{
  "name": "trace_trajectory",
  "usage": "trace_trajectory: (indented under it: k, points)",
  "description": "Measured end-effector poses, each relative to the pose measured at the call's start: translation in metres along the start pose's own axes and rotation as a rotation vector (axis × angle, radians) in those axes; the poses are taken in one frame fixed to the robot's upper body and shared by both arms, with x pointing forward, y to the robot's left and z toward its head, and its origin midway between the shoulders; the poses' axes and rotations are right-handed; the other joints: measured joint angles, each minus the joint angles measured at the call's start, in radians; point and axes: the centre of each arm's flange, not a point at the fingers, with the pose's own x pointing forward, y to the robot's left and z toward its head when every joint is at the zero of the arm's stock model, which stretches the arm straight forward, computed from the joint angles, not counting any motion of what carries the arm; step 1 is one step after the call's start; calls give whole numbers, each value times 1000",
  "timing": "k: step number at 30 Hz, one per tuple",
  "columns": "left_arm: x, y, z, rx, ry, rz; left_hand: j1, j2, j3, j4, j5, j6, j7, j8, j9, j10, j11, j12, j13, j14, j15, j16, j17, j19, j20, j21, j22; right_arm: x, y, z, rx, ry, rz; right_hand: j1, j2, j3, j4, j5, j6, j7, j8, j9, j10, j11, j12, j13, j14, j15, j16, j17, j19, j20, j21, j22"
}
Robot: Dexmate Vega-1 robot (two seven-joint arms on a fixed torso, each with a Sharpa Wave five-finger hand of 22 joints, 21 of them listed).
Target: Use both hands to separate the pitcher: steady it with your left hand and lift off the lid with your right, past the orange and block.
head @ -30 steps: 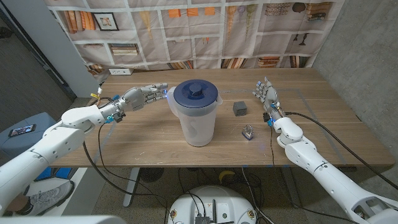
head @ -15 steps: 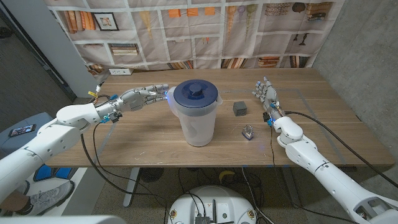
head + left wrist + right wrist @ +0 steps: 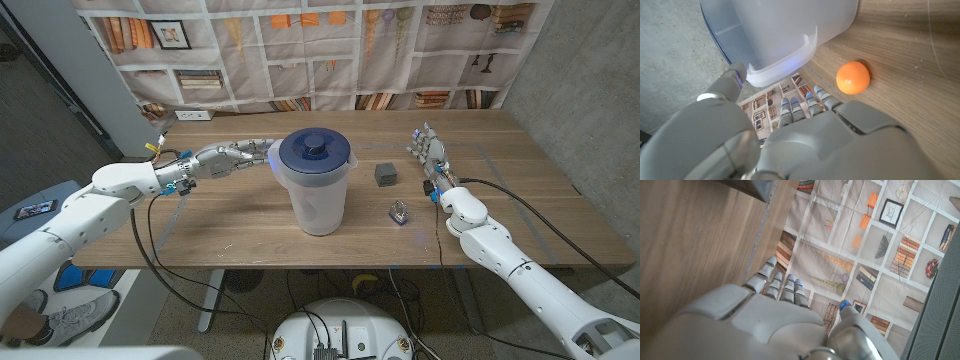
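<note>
Left hand (image 3: 232,155) spread, holding nothing, fingertips just short of pitcher (image 3: 318,195) rim (set to steady it). Blue lid (image 3: 315,150) seated. Right hand (image 3: 430,150) released, beyond grey block (image 3: 386,174). Orange (image 3: 853,77) past left fingers.

From the head camera the pitcher (image 3: 318,190) hides the orange (image 3: 853,78) behind its body; the fruit turns up on the left wrist camera. There the pitcher is cut off by the frame edge. At about four o'clock from the pitcher lies a small shiny object (image 3: 399,211), too small to identify. On the right wrist camera the dark block (image 3: 756,187) is clipped to a corner.
</note>
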Motion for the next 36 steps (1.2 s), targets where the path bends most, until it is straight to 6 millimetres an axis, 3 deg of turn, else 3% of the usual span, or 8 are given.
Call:
trace_trajectory:
  k: [12, 16, 21, 36]
  points:
    - [11, 9, -4, 6, 17, -34, 131, -9, 0, 0, -16, 51, 7, 11, 0, 82, -5, 16, 0, 124, -1, 15, 0, 54, 0, 12, 0, 2, 0, 3, -11, -7, -3, 0, 0, 0, 0, 0, 0, 0, 0, 0, 0, 0, 7, 0, 0, 0, 4, -8, 0, 0, -8, 0]
    - [16, 11, -4, 10, 30, -50, 173, -14, -9, 8, -23, 98, 6, 26, 0, 119, -12, 23, 0, 167, -3, 15, 0, 80, -12, 12, 0, 3, 0, 5, -13, -10, -5, 0, 0, 0, 0, 4, 0, 0, 0, 0, 0, 0, 7, 0, 0, 0, 4, -8, 0, 0, -8, 0]
    - [20, 14, -5, 13, 41, -56, 221, -21, -43, 12, -27, 185, 5, 40, 0, 182, -22, 29, -1, 232, -4, 15, 0, 123, -30, 20, 0, 3, 0, 4, -12, -11, -8, 0, 0, 0, 0, 4, 0, 0, 0, 0, 0, 0, 7, 0, 0, 0, 4, -8, 4, 4, -8, 0]
    - [31, 14, -5, 23, 56, -54, 280, -25, -123, 18, -27, 357, -2, 47, -1, 320, -41, 29, -3, 352, -7, 14, -1, 217, -34, 20, 0, 3, -2, 3, -17, -10, -11, 0, 0, 0, 0, 4, 0, 0, 0, 0, 0, 0, 7, 0, 0, 0, 4, -16, 7, 7, -20, 0]
